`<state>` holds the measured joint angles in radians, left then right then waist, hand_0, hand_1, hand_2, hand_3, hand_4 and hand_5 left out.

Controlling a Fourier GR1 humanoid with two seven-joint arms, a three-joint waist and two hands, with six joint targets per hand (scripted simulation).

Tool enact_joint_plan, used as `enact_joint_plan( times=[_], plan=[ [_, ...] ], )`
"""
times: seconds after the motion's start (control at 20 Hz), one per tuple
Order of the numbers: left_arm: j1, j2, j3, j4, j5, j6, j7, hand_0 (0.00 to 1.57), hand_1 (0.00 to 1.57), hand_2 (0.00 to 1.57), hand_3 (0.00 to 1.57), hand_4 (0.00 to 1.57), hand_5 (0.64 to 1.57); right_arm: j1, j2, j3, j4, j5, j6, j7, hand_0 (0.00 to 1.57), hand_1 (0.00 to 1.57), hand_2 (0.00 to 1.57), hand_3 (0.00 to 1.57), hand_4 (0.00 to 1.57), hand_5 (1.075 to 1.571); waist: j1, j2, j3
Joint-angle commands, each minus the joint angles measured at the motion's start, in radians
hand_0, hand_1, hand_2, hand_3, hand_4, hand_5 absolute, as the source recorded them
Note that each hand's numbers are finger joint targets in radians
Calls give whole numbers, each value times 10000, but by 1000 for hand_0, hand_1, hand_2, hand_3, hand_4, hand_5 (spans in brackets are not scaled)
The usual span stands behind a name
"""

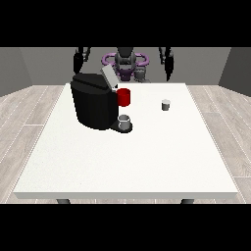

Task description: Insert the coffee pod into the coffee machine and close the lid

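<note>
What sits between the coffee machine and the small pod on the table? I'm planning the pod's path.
Front view: only bare table between the coffee machine and pod; the red cup hugs the machine.

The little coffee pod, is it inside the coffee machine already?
No, the coffee pod stands alone on the table, apart from the coffee machine.

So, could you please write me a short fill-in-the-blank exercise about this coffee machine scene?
1. The lid of the black coffee machine stands ____.
2. The small grey coffee pod rests on the white ____.
3. The cup beside the machine is coloured ____.
4. The metal cup sits on the machine's ____.

Missing words: open; table; red; base
</note>
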<state>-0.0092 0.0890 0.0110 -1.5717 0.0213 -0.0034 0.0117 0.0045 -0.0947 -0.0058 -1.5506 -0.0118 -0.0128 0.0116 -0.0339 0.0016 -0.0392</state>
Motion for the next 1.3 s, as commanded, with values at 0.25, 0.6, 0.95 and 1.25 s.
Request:
enact_joint_plan(
  times=[0.25, 0.6, 0.95, 1.25],
  plan=[
    [419, 425, 408, -165, 840, -1300, -1268, 0, 0, 0, 0, 304, 1571, 356, -209, -280, 226, -339, 500, 11, 0, 0, 0, 0, 128, 1571, 414, -436, 392],
    [605, 939, 380, 243, -206, -1369, -2202, 0, 0, 0, 0, 311, 1571, 218, 865, -470, -197, 74, -1257, -699, 0, 0, 0, 0, 217, 1571, 214, -485, 391],
    [-784, 2317, 1436, 2004, -629, -1653, -2079, 0, 0, 0, 0, 0, 1571, -119, 633, -167, -672, -19, -760, -429, 0, 0, 0, 0, 134, 1571, -563, 204, 387],
    [-2296, 2731, 1703, 3021, -370, -2064, -570, 0, 0, 0, 0, 0, 1571, -661, 662, -313, -8, -210, -737, -1100, 0, 0, 0, 0, 233, 1571, -669, 727, 391]
  ],
)
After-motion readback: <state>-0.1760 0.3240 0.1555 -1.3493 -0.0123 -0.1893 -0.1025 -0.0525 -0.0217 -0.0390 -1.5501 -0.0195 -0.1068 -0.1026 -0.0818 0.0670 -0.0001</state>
